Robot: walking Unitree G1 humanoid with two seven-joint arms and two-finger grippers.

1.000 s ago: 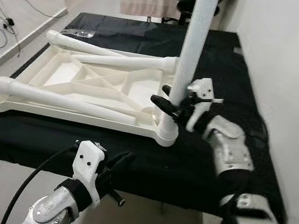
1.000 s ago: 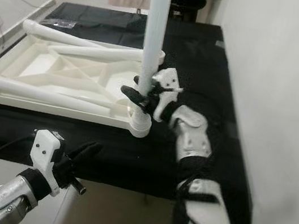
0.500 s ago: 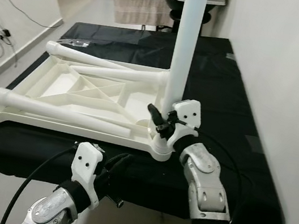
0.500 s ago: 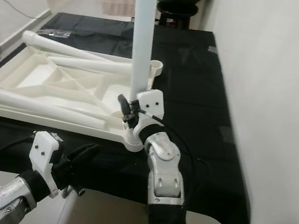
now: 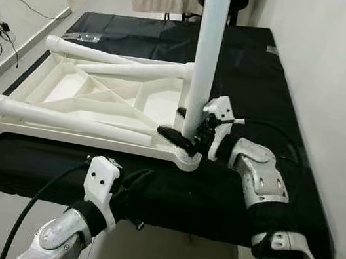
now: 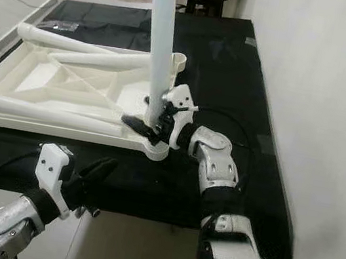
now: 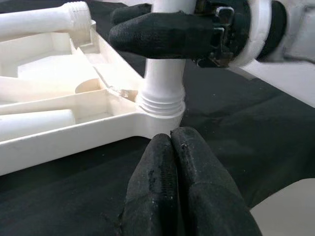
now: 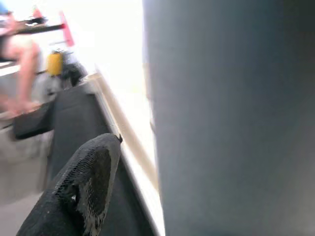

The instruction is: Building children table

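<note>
At the near corner of the upturned white plastic tabletop (image 5: 85,98), my right gripper (image 5: 186,128) has swung its fingers around the upright white leg (image 5: 208,49); left gripper (image 5: 133,186) stays closed below.

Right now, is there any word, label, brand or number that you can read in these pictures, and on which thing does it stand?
None: no readable text in any view.
The upside-down white plastic table top, its upright white leg and the black cloth are plain.
The white gripper mounts bear no legible marking.
Far background objects are too blurred to read.
</note>
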